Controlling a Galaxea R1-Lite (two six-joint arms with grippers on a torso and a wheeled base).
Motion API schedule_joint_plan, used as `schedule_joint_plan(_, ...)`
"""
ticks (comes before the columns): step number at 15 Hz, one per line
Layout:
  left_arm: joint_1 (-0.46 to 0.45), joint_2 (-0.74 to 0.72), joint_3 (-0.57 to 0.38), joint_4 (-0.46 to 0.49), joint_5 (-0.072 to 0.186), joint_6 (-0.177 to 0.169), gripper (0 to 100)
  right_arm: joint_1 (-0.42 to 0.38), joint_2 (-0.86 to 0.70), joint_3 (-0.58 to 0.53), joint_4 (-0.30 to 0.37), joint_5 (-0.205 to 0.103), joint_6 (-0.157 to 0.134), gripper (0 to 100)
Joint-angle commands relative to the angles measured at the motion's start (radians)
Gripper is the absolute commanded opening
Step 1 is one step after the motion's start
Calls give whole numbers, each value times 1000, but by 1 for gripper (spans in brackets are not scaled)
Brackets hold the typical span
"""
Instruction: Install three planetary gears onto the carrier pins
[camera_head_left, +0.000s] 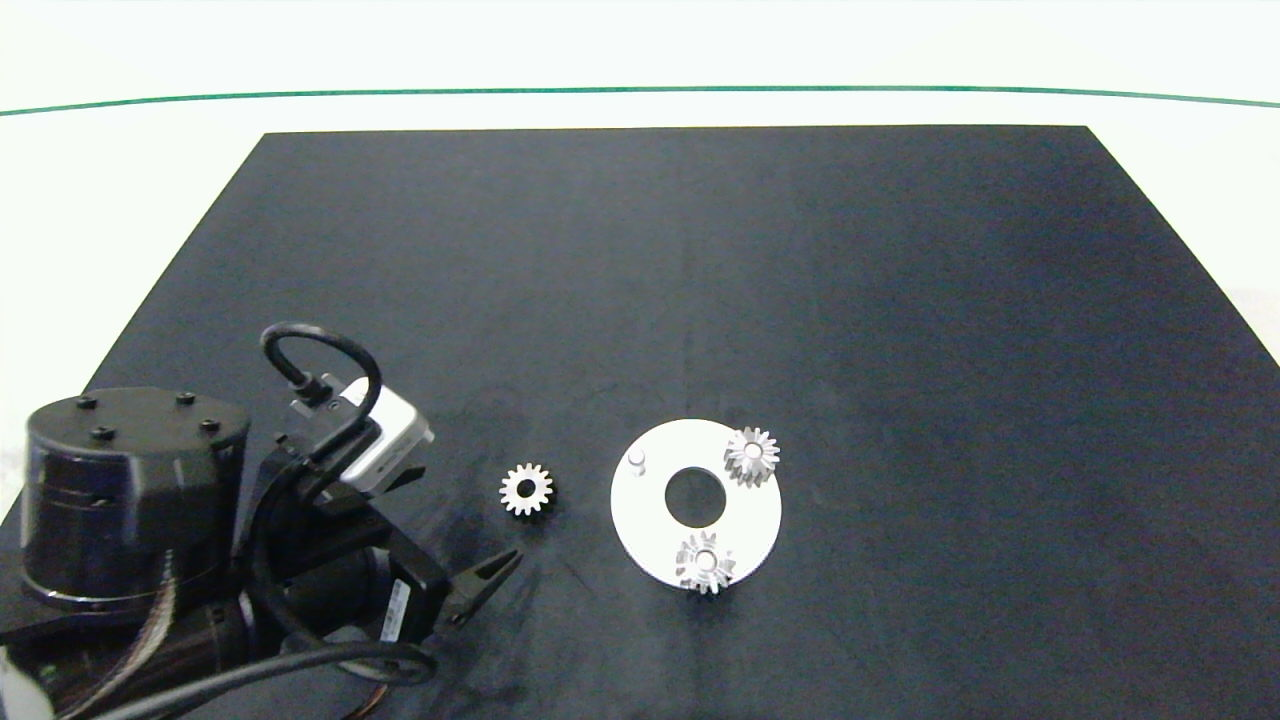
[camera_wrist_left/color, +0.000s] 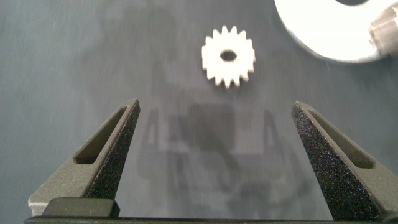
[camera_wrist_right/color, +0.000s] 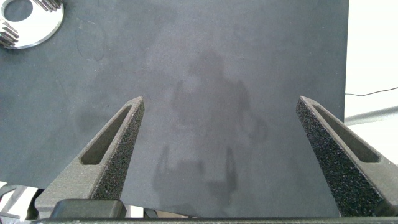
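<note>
On a dark mat (camera_head_left: 700, 280), a white disc (camera_head_left: 640, 520) carries two planetary gears (camera_head_left: 751, 455) on its carrier pins; one pin (camera_head_left: 637, 459) stands bare. A third, loose gear (camera_head_left: 526, 489) lies just left of the disc. The left gripper (camera_wrist_left/color: 214, 152), fingers spread, hangs near it. The right gripper (camera_wrist_right/color: 217, 149), also spread, appears only in its wrist view, probably off to the mat's side.
</note>
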Motion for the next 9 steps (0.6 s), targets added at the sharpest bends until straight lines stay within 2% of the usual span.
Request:
schedule_joint_plan(1, -5, 133, -44, -45, 11, 4, 100, 1, -11, 13, 3, -2, -1, 100)
schedule_joint_plan(9, 3, 207, -98, -48, 11, 2, 100, 9, -23, 16, 4, -2, -3, 100)
